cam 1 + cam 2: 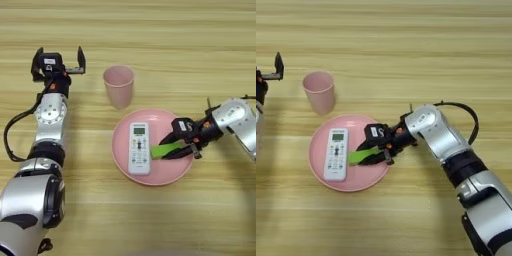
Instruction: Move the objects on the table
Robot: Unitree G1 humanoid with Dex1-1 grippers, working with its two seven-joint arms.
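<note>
The right gripper (pixel 172 146) is clamping its two black fingers on the small bright green rectangular block (pixel 166 148), holding it over the large round pink plate (pixel 170 175) beside the white remote control (pixel 139 148). The block is appearing rigid, light and smooth; its long sides suit the grasp. Whether it is touching the plate is unclear. The left gripper (pixel 58 59) is sitting spread apart, idle, near the pale pink plastic cup (pixel 119 86).

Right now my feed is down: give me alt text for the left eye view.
The right tool holds a green block over a pink plate beside a white remote. A pink cup stands behind the plate; the left tool is open, left of the cup.
</note>
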